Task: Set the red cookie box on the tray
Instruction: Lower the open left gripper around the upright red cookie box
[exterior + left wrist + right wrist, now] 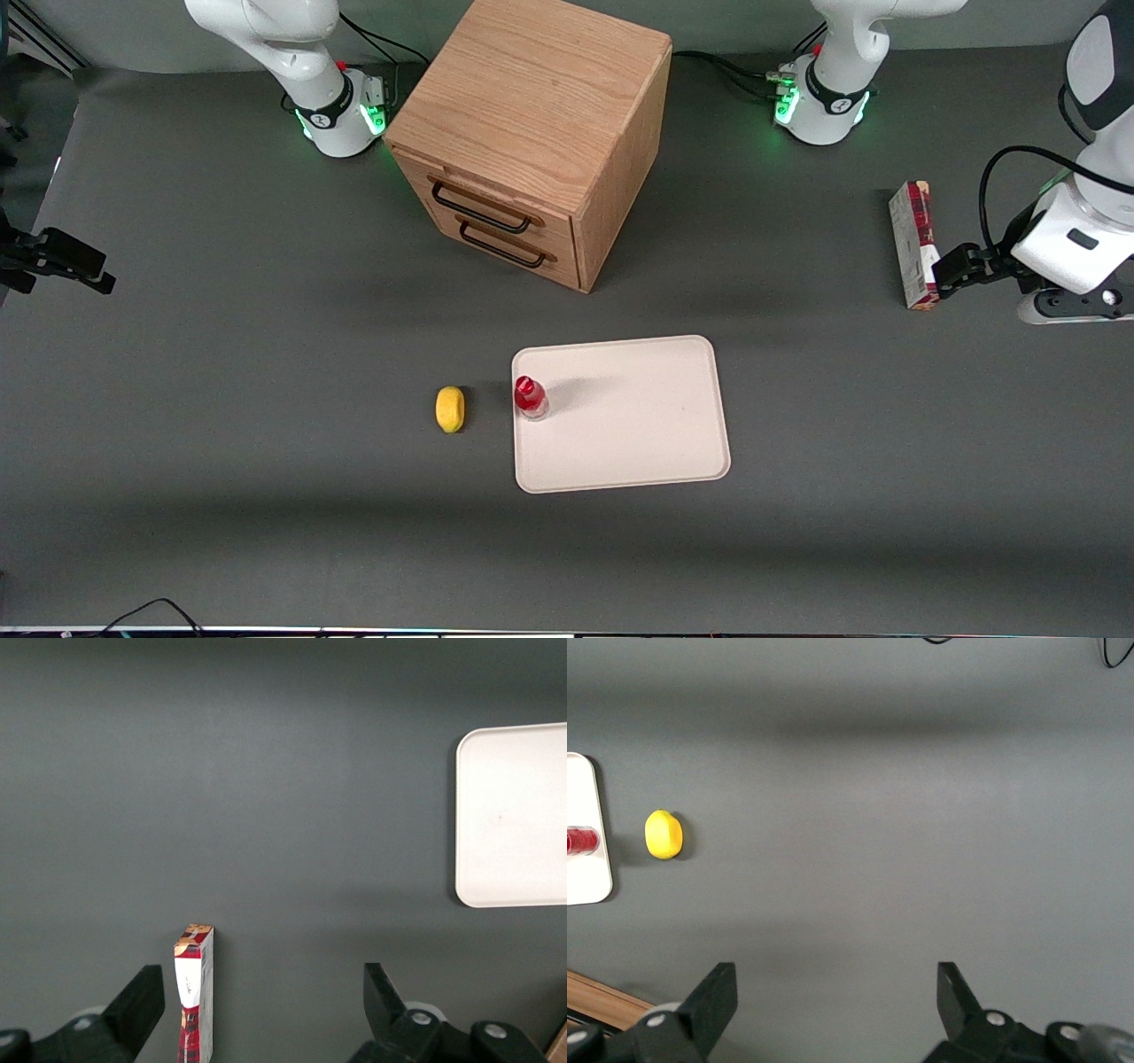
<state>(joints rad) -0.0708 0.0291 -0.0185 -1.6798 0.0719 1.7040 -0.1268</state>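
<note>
Fingers (142, 1005) of the gripper (952, 268) spread wide, nothing between them; gripper sits high above the near end of the red cookie box, toward the working arm's end of the bench (221, 372). Wooden drawer cabinet (532, 133) farther from the camera than the tray. Tray (638, 425) mid-bench, bare except a small red-capped bottle (530, 397) at one edge; lemon (450, 408) beside it. Red cookie box (914, 244) lies on the bench, well apart from the tray, not yet gripped. Step: approach for grasp. Next: centre the fingers across the narrow box, lower, close, lift, carry to open tray area clear of the bottle.
</note>
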